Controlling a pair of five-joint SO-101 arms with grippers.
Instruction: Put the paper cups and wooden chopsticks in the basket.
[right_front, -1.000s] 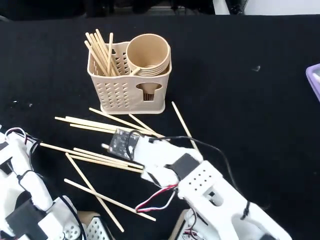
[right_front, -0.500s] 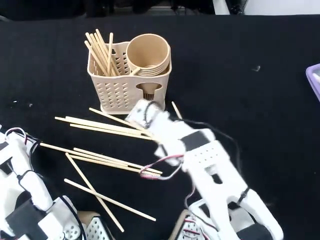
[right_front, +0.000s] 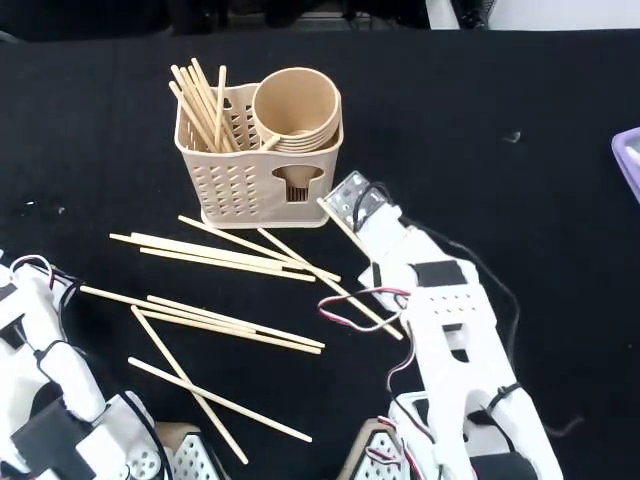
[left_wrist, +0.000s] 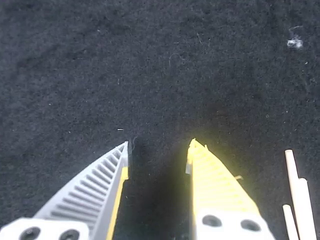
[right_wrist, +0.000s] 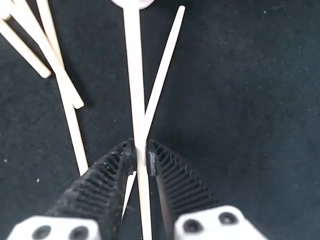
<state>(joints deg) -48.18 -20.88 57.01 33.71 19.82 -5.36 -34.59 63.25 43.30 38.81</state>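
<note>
Your right gripper (right_wrist: 140, 147) was shut tight on one chopstick (right_wrist: 133, 75), which ran straight out ahead of the jaws and back between them toward the wrist. A second chopstick (right_wrist: 165, 65) lay slanted just beside it, crossing under the held one right in front of the fingertips. From above, that right gripper (right_front: 350, 202) sat just beside the basket (right_front: 250, 185), at its near corner, with the stack of cups (right_front: 297, 105) standing in the basket just ahead of it and the standing chopsticks (right_front: 200, 100) in the compartment beyond the cups. The loose chopsticks (right_front: 215, 252) lay scattered on the black cloth (right_front: 500, 200) off to the gripper's side, some of them close to its fingers.

Your left gripper (left_wrist: 157, 145) hung with its jaws a moderate way apart and nothing between them, bare cloth ahead. A few chopstick ends (left_wrist: 295, 185) lay just beside its yellow finger (left_wrist: 215, 185).
</note>
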